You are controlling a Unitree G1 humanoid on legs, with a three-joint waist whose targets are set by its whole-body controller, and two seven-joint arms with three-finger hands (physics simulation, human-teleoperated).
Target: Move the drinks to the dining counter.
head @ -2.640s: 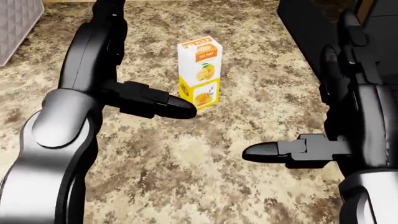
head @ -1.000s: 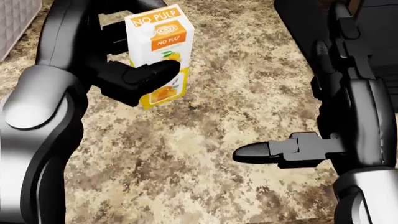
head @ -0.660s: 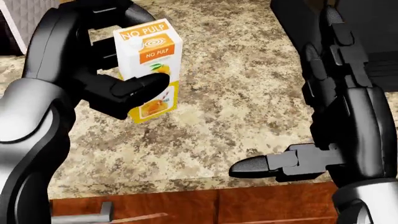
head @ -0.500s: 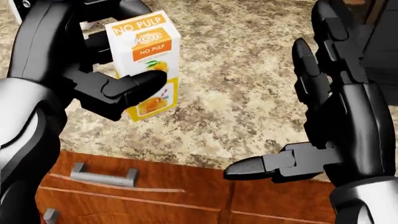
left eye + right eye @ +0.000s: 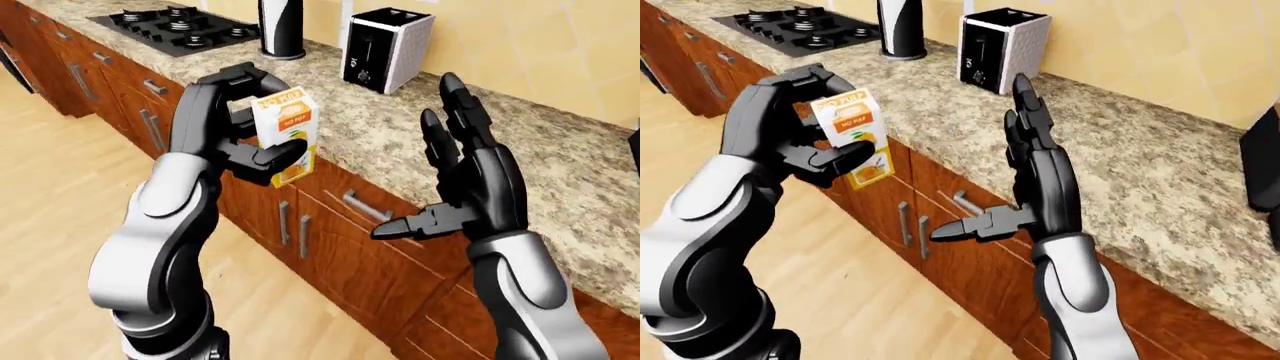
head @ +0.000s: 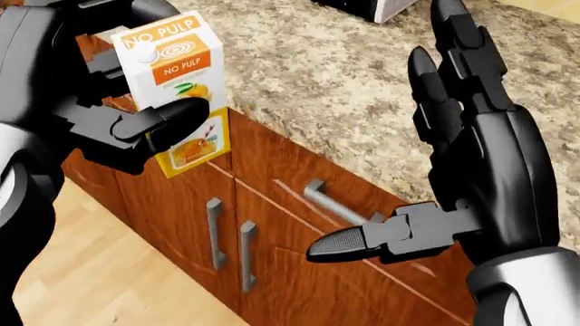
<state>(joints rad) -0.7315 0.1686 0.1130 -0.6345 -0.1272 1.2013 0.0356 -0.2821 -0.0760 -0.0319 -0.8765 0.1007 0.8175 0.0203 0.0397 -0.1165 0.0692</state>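
Juice carton [image 5: 287,135], orange and white, is gripped in the left hand [image 5: 240,120], with fingers closed round its sides and thumb across its face. In the left-eye view it is held upright at about 11 o'clock of centre, off the granite worktop [image 5: 560,161] and out over the wooden cabinet fronts [image 5: 330,247]. The right hand [image 5: 470,187] stands at 3 o'clock, fingers spread and holding nothing. A stove [image 5: 180,26], a dark cylinder [image 5: 280,28] and a toaster [image 5: 385,46] sit along the worktop toward 12 o'clock.

In the head view the carton reads "NO PULP" at 10 o'clock, with the thumb wrapped over its lower half; cabinet handles [image 6: 226,241] lie below it at 6 o'clock.

The right-eye view confirms the same grasp; wooden floor [image 5: 855,300] fills 7 o'clock.

Judgement: the pick-up is complete and the carry is in hand. No dining counter is visible, so the next move calls for turning and walking while keeping the carton upright and the grip firm.
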